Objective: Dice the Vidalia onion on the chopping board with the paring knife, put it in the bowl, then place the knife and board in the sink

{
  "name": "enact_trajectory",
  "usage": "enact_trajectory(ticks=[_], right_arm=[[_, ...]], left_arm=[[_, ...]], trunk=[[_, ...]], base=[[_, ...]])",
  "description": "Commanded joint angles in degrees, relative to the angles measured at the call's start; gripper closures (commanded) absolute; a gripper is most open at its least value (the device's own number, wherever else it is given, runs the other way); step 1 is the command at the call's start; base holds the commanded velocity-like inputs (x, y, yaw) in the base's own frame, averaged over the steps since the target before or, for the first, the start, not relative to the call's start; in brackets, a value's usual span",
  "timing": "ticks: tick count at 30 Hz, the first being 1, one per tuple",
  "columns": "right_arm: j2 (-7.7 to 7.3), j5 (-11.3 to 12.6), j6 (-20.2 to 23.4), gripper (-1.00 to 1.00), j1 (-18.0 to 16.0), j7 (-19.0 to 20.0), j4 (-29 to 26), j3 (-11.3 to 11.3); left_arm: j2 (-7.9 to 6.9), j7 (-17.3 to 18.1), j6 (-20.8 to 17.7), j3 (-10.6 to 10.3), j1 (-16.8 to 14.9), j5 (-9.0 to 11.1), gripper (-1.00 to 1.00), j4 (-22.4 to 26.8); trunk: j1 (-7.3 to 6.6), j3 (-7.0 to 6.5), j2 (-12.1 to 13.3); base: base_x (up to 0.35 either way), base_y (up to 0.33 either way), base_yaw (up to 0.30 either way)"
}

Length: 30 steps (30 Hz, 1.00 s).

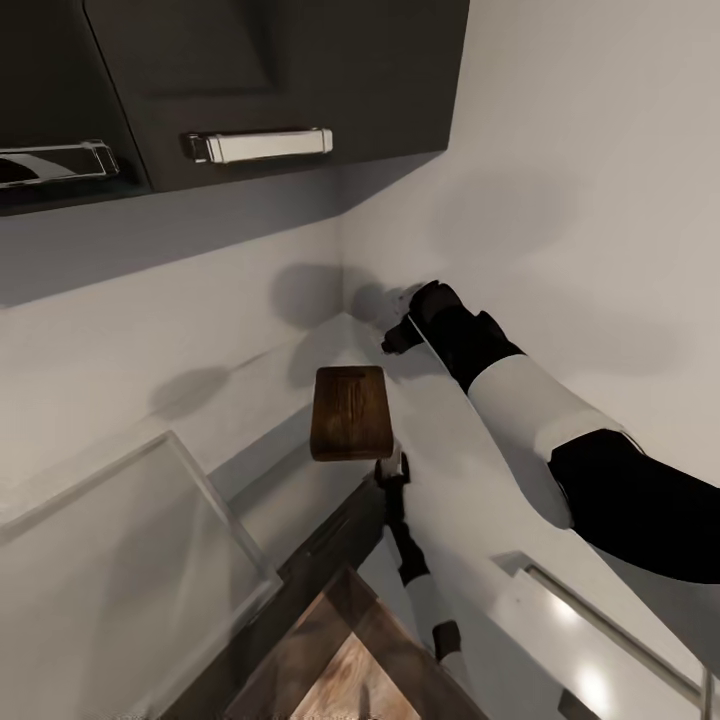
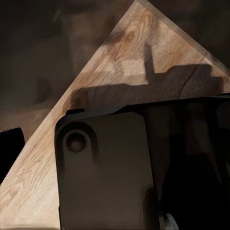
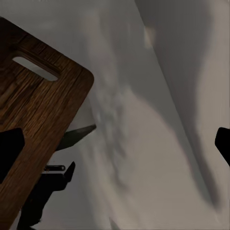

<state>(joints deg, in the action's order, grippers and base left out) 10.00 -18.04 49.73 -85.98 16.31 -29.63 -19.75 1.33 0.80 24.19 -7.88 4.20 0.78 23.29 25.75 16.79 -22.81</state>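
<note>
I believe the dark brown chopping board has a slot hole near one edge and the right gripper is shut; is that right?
Not quite: the right gripper is open, not shut. The right wrist view shows its two fingertips standing wide apart. The dark brown chopping board does have a slot hole near one edge.

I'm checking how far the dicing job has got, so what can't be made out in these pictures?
- Left gripper, head view: out of sight, impossible to tell whether it grips.
- Right gripper, head view: seen end-on by the wall, opening unclear; in the right wrist view the fingers are cut off by the edges.
</note>
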Motion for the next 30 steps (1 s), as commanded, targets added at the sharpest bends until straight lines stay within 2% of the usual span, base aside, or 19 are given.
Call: enact_trajectory(ticks=[1,8,30], right_arm=[[0.0,-0.6,0.2,-1.0,-0.1,0.5,0.0,-0.1],[0.0,-0.6,0.2,-1.0,0.0,0.5,-0.1,-0.1],[0.0,-0.6,0.1,-1.0,-0.1,0.5,-0.1,-0.2]], left_arm=[[-0.01,0.1,0.1,-0.1,0.0,0.1,-1.0,0.1],[-0.01,0.1,0.1,-0.1,0.0,0.1,-1.0,0.1],[0.01,0.1,0.1,-0.1,0.0,0.1,-1.0,-0.1]], trunk=[[0.03,0.17,-0.1],[0.03,0.49,-0.1],[0.03,0.51,-0.1]], base=[[0.0,0.0,0.151],[0.0,0.0,0.092],[0.0,0.0,0.002]])
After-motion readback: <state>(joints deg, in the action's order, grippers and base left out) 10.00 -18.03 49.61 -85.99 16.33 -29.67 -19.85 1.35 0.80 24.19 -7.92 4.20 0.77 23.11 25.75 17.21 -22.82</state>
